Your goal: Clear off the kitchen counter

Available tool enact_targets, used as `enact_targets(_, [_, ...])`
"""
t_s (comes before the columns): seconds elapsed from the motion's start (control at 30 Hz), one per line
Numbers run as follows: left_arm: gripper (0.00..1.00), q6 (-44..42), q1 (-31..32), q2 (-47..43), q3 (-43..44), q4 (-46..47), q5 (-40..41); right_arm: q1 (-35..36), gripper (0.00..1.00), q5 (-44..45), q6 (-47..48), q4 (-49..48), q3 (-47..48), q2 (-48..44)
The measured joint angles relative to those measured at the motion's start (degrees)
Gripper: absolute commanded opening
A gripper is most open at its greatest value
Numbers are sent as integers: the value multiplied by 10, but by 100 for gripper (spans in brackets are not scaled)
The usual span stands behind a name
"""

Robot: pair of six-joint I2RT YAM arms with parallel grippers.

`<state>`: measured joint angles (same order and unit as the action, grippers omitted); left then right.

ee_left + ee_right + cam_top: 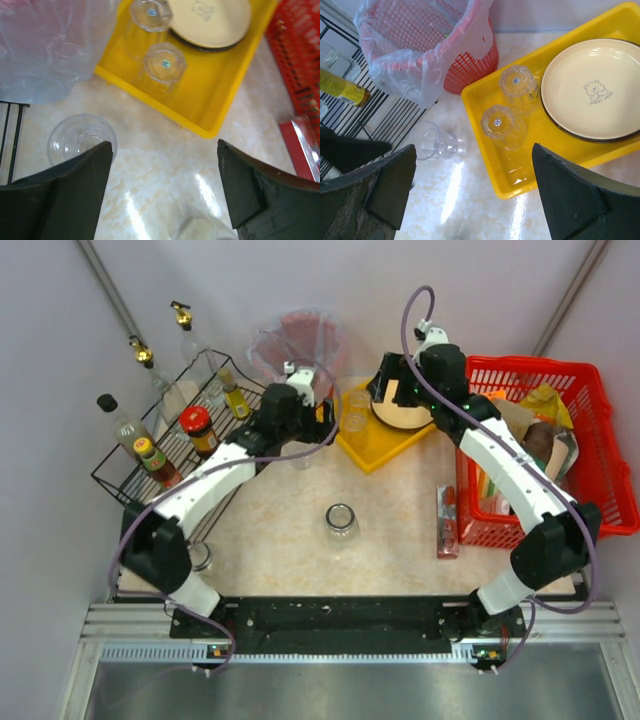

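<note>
The kitchen counter (280,530) carries a yellow tray (385,448) at the back, holding two upturned glasses (497,122) (517,82) and a cream plate (592,90). Left of the tray, a clear glass (437,145) stands on the marble; in the left wrist view this glass (80,137) sits just beyond my left finger. Another glass (341,523) stands mid-counter, and one more glass (200,558) is by the left arm's base. A red packet (447,522) lies at the right. My left gripper (165,150) hangs open and empty over bare marble. My right gripper (474,150) is open and empty above the tray.
A pink bin lined with a plastic bag (298,345) stands behind the left gripper. A black wire rack (170,450) with bottles fills the left side. A red basket (600,440) full of groceries sits at the right, next to the packet.
</note>
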<state>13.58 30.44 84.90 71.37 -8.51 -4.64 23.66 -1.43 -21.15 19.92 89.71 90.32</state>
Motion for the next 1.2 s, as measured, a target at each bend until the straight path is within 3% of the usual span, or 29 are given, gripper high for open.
enact_targets(0.2, [75,53,-1,212,236,-137,81,-2,88,-4,-11,4,-36,-24])
enact_targets(0.3, [72,67,-3,266,284,-174,102,-3,86,-8,-12,11,-44,-24])
enact_targets(0.6, [57,93,-14,328,299,-264,129,-6,86,-20,-16,10,-61,-24])
enact_targets(1.1, [0,109,-17,339,292,-289,131,-14,85,-31,-16,11,-69,-24])
enact_targets(1.2, [0,104,-17,339,292,-290,134,-14,85,-33,-16,11,-69,-24])
